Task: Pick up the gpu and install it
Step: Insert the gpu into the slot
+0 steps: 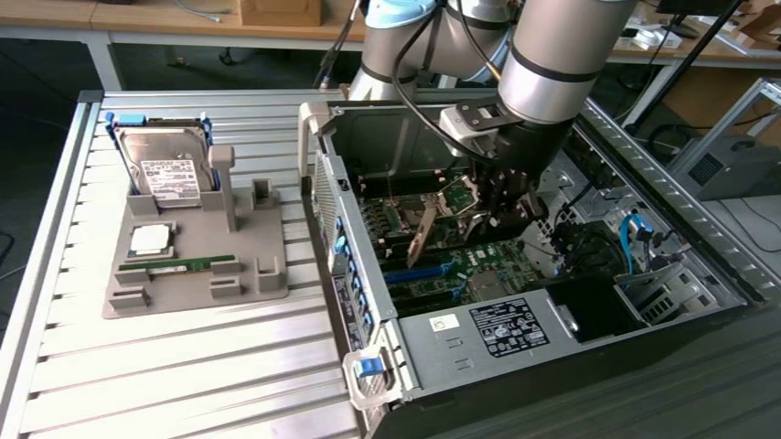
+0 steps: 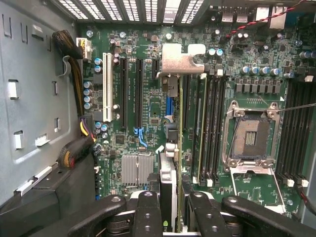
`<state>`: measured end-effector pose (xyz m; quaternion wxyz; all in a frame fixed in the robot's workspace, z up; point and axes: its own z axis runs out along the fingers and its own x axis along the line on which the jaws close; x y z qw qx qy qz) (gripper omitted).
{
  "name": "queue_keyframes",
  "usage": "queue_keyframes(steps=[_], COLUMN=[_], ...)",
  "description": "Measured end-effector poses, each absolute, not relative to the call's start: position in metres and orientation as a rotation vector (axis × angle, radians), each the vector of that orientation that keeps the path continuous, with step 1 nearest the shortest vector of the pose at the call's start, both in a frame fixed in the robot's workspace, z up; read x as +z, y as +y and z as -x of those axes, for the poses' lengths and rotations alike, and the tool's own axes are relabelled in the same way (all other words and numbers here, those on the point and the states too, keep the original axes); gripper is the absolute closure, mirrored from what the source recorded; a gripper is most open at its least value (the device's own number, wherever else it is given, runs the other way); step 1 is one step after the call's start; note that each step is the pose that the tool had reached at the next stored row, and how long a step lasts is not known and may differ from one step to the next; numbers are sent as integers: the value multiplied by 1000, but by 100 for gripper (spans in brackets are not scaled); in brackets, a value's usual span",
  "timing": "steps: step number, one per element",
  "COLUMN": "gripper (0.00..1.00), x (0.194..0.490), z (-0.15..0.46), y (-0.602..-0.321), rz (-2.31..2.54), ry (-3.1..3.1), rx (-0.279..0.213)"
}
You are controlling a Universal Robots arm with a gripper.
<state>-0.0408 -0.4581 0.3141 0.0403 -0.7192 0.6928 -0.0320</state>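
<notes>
The gpu (image 1: 449, 203), a thin green card with a silver bracket, hangs tilted inside the open computer case (image 1: 403, 357), just above the motherboard (image 1: 482, 261). My gripper (image 1: 495, 218) is shut on it from above. In the wrist view I see the gpu (image 2: 180, 63) edge-on, its bracket at the far end, running between my black fingers (image 2: 148, 215). The gripper (image 2: 176, 210) clamps the card's near end. The card lies over the board beside the long black expansion slots (image 2: 138, 94) and the memory slots (image 2: 210, 128). I cannot tell whether its lower edge touches a slot.
A grey holder tray (image 1: 196, 293) on the slatted table at the exterior view's left carries a hard drive (image 1: 165, 169), a processor chip (image 1: 149, 240) and a RAM stick (image 1: 177, 265). Inside the case are a cable bundle (image 2: 76, 74), a heatsink (image 2: 136, 170) and an open processor socket (image 2: 249, 138).
</notes>
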Motion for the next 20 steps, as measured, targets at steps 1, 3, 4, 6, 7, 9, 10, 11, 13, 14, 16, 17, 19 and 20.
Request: queue_keyframes(steps=[1,3,4,6,7,9,10,11,13,14,16,17,19,20], gripper=[73,73,73,73,73,73,73,73,73,73,73,73,73,73], x=[314,314,314,314,313,313,313,313,313,313,313,312,312,312], z=[42,42,42,43,43,44,44,44,44,44,44,45,46,46], y=[-458,-458,-458,-458,-458,-458,-458,-458,-458,-458,-458,-458,-458,-458], rz=[2203,2203,2203,2203,2203,2203,2203,2203,2203,2203,2203,2203,2204,2203], ry=[2123,2123,2123,2123,2122,2123,2123,2122,2123,2123,2123,2123,2122,2123], rx=[-98,-98,-98,-98,-98,-98,-98,-98,-98,-98,-98,-98,-98,-98])
